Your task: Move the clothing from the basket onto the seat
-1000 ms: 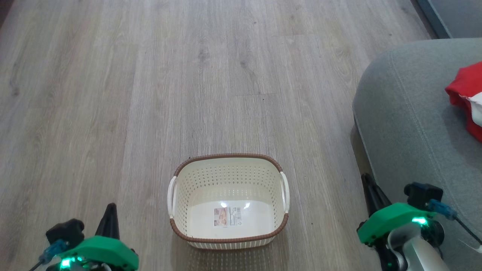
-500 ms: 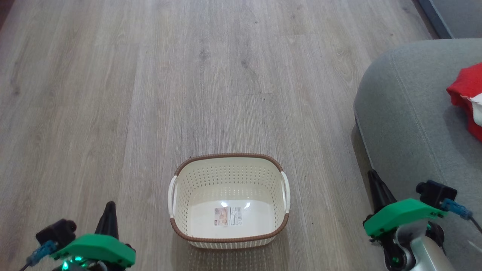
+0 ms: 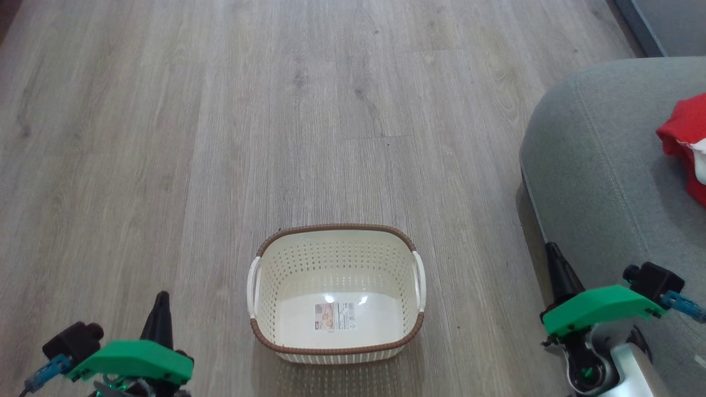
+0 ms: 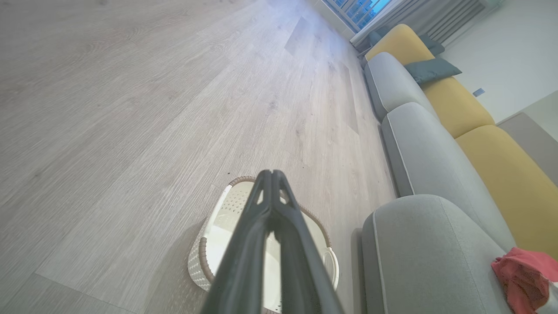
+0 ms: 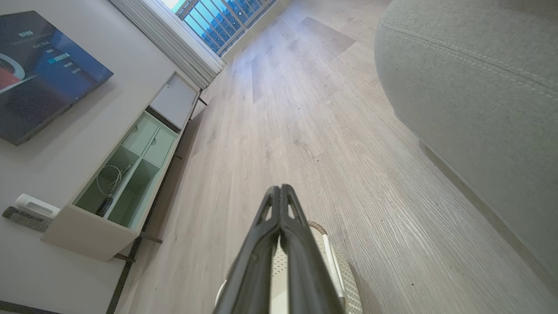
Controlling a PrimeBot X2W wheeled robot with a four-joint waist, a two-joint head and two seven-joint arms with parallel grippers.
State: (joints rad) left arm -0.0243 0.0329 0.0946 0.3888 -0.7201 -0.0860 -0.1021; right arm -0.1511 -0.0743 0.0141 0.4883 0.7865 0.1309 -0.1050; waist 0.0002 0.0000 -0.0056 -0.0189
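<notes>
The cream basket (image 3: pixel 287 275) with its brown rim stands on the wood floor, holding nothing but a label on its bottom. The red clothing (image 3: pixel 686 146) lies bundled on the grey-green seat (image 3: pixel 595 165) at the right edge; the left wrist view has the clothing (image 4: pixel 521 274) on the seat (image 4: pixel 427 253) too. My left gripper (image 3: pixel 161 300) hangs shut at the lower left of the basket, fingers (image 4: pixel 271 183) pressed together above the floor. My right gripper (image 3: pixel 553 253) is shut beside the seat's front, right of the basket (image 5: pixel 344 270).
A long sofa with grey seats (image 4: pixel 418 148) and yellow back cushions (image 4: pixel 453 104) runs along the right. A low white TV cabinet (image 5: pixel 126 174) and a wall screen (image 5: pixel 39 65) stand across the room. Wide wood floor (image 3: pixel 220 110) lies ahead of the basket.
Both grippers have moved slightly, the right one drifting rightward. Basket and clothing have not moved.
</notes>
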